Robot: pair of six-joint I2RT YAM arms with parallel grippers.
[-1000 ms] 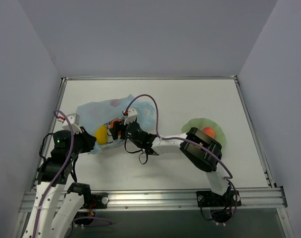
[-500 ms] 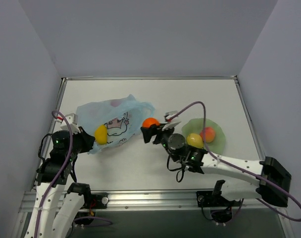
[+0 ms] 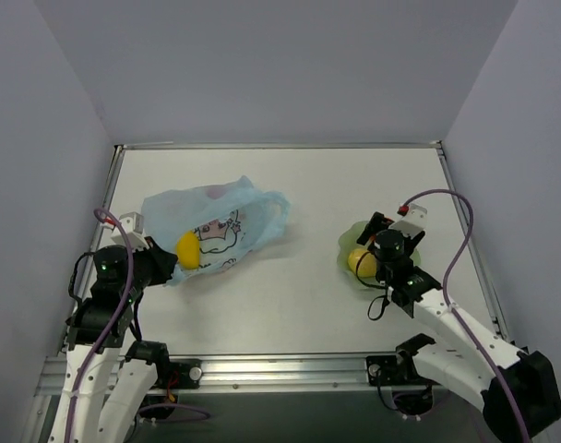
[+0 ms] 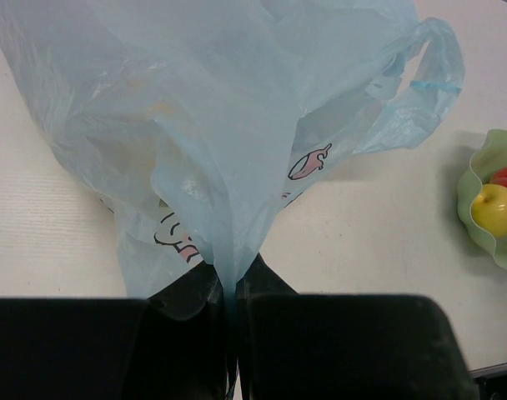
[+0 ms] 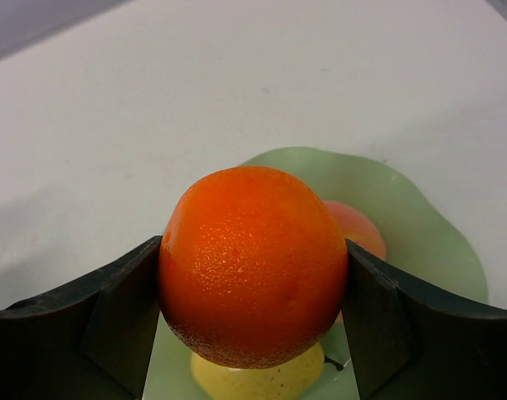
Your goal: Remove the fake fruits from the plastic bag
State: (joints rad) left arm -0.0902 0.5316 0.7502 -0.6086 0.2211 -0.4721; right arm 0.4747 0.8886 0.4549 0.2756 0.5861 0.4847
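My overhead camera sits above and behind the arm bases, looking down on the whole table (image 3: 299,180). The left wrist camera rides low behind the left gripper (image 4: 231,283), close against the plastic bag (image 4: 237,125), and faces across to the green dish (image 4: 470,200). The right wrist camera looks steeply down past the orange (image 5: 252,265), very near that dish. All three views share the dish; the bag shows in two.

We see a white table (image 3: 336,180) from above, boxed in by pale grey walls (image 3: 280,65) — a pale green scalloped dish (image 3: 346,247) sits at four o'clock, and a metal rail (image 3: 290,369) runs along six o'clock.
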